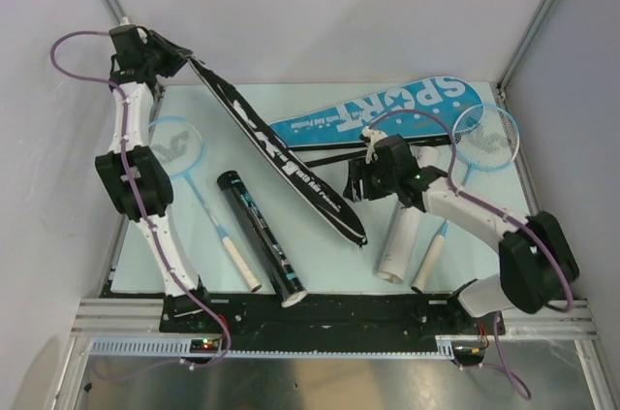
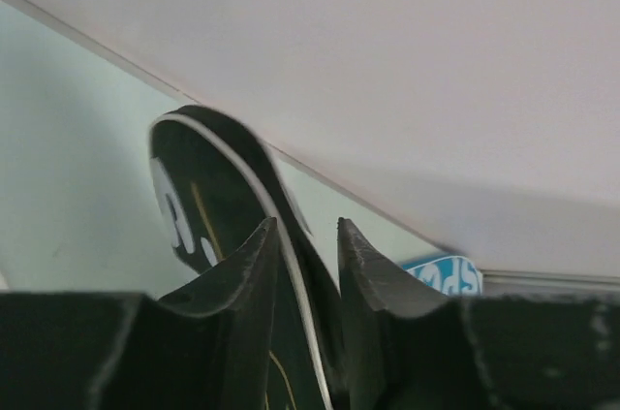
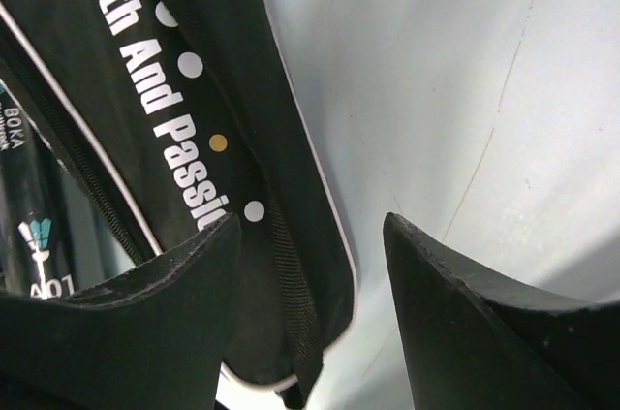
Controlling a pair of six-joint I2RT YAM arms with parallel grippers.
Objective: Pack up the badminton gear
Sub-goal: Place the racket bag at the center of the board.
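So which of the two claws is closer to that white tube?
The right one. The right gripper sits beside the far end of the white tube, over the black cover tip. The left gripper is off at the far left corner, at that cover's other end.

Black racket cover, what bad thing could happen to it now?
The long black fabric racket cover sits between the fingers of the left gripper, so it might slip and flop onto the long black tube. The right gripper is open beside its other end, so nothing would catch it.
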